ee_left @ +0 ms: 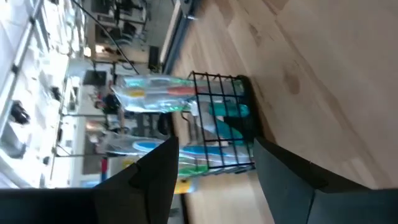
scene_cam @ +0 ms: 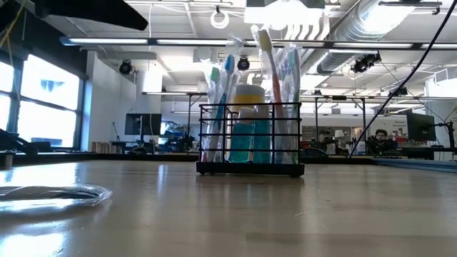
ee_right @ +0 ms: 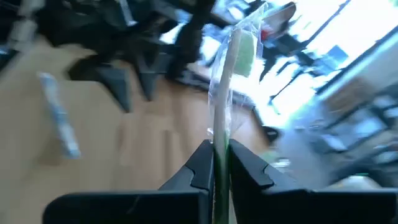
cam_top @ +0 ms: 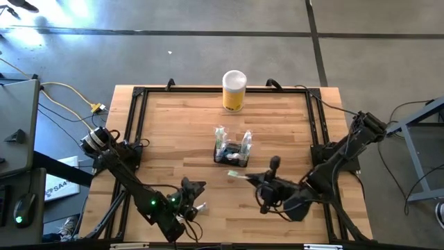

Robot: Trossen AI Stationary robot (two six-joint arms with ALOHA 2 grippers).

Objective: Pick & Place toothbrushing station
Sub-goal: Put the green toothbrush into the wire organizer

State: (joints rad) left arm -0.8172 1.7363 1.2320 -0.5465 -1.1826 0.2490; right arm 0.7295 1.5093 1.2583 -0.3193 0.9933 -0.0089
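Observation:
The black wire-mesh caddy (cam_top: 231, 151) stands on its base at the table's middle, with several wrapped toothbrushes and a blue bottle upright in it; it also shows in the low view (scene_cam: 250, 139) and the left wrist view (ee_left: 221, 124). My right gripper (cam_top: 258, 180) is just near-right of the caddy, shut on a wrapped green toothbrush (ee_right: 231, 81). My left gripper (cam_top: 194, 189) is open and empty, near-left of the caddy, pointing at it. Another wrapped toothbrush (cam_top: 198, 207) lies flat on the table beside the left gripper. My right gripper pinches the wrapped green toothbrush by its handle (ee_right: 219, 140) between its two fingers. The fingers come from the table's right, about level. The brush sticks out ahead past the fingertips, its green head (ee_right: 245, 53) at the free end, toward the caddy.
A tall yellow cylinder with a white lid (cam_top: 234, 90) stands at the table's far edge. A black frame (cam_top: 135, 111) runs around the tabletop. There is bare wood to the left and right of the caddy.

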